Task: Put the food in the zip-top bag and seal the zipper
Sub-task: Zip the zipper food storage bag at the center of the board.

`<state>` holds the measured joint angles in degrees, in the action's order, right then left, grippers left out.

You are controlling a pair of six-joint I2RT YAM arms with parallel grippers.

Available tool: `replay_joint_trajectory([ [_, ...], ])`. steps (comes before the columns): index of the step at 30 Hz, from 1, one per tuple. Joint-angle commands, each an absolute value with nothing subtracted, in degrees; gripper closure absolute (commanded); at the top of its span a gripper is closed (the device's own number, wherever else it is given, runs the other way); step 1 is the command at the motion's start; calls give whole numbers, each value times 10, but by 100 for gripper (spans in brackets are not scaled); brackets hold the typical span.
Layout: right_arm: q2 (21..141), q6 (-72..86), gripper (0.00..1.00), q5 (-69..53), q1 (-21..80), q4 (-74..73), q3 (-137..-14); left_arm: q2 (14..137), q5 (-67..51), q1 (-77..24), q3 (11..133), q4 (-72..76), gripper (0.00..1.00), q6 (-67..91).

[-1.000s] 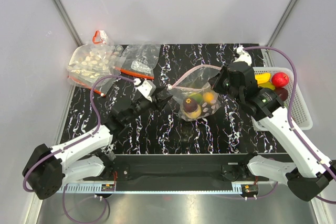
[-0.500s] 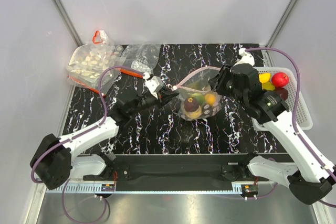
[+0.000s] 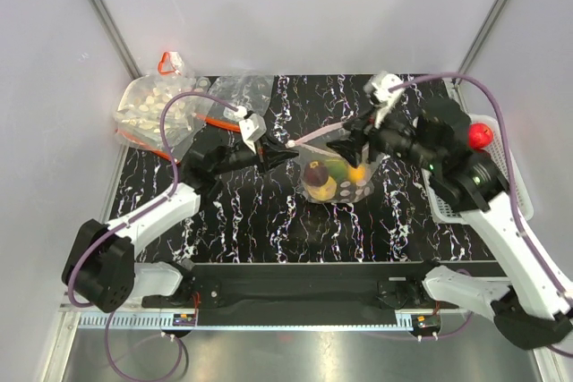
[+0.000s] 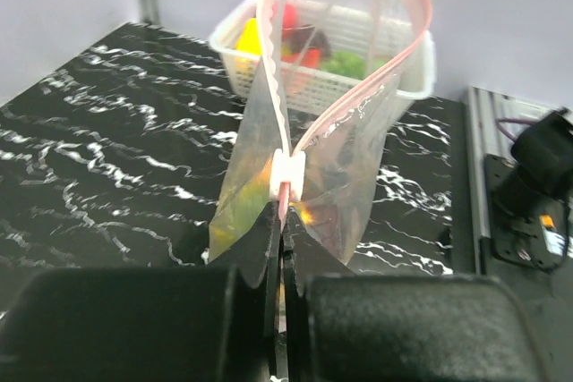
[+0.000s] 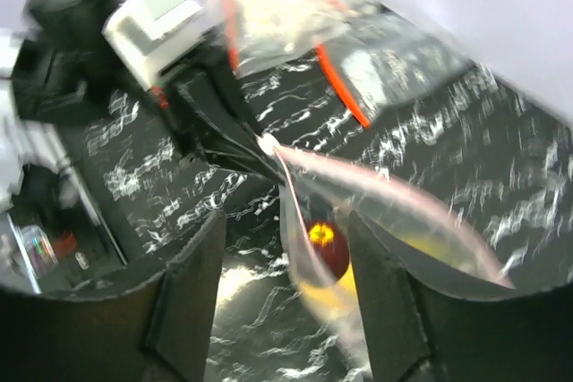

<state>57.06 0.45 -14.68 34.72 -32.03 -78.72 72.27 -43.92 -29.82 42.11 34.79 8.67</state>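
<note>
- Top view: the zip-top bag (image 3: 354, 189) is seen near the middle of the table (image 3: 233, 221), between the two arms. Some food (image 3: 323, 188) is already inside it, and more pieces are seen in the basket (image 3: 515, 196) at the right.
- The left gripper (image 3: 285, 155) is closed on the left end of the zipper (image 3: 318, 135). The right gripper (image 3: 346, 147) is held open at the other side of the mouth, and nothing is gripped by it.
- Left wrist view: the zipper (image 4: 342, 112) is pinched between the shut fingers of the left gripper (image 4: 279, 221), just beside a small white tab. The bag (image 4: 358, 176) is stretched up from this one point, and its mouth stands open in a loop.
- The film is judged thin, soft and slippery. It would probably fold or slide if it were taken in the middle. The strip is stiffer, so hold is better taken there, at its ends.
- Right wrist view, blurred: the fingers of the right gripper (image 5: 286, 221) are wide apart, and the zipper (image 5: 376, 187) runs between them without being pressed. A dark purple fruit (image 5: 324, 244) is seen through the film.
- The food is judged light but smooth and round. It may roll and pull the bag down when the mouth is closed, so the strip should be kept tight between both ends.
</note>
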Motion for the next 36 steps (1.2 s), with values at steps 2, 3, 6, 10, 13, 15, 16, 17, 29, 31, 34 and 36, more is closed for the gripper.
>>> replay_joint_trajectory([
  [2,693,-202,35,-333,349,-351,-884,734,-540,-290,468,392,100,72],
  [3,714,-218,35,-341,349,-370,-928,736,-547,-288,469,394,100,72],
  [6,780,-273,39,-359,349,-427,-995,734,-568,-285,465,410,100,68],
  [10,853,-344,40,-380,350,-511,-1058,730,-567,-281,468,383,100,44],
  [13,872,-371,41,-387,350,-534,-1075,729,-569,-278,475,365,100,27],
  [15,879,-374,41,-402,351,-532,-1070,729,-570,-273,480,352,100,22],
  [16,878,-373,41,-407,351,-527,-1068,729,-569,-272,481,351,100,22],
  [17,880,-374,41,-412,352,-526,-1065,729,-570,-271,484,344,100,24],
  [29,910,-370,41,-368,395,-510,-1056,731,-573,-261,488,328,100,26],
  [31,915,-368,43,-362,402,-509,-1063,731,-573,-260,488,328,100,26],
  [34,925,-367,51,-358,403,-512,-1072,730,-573,-260,487,328,100,27],
  [36,929,-367,57,-353,404,-511,-1074,729,-576,-260,486,330,100,27],
])
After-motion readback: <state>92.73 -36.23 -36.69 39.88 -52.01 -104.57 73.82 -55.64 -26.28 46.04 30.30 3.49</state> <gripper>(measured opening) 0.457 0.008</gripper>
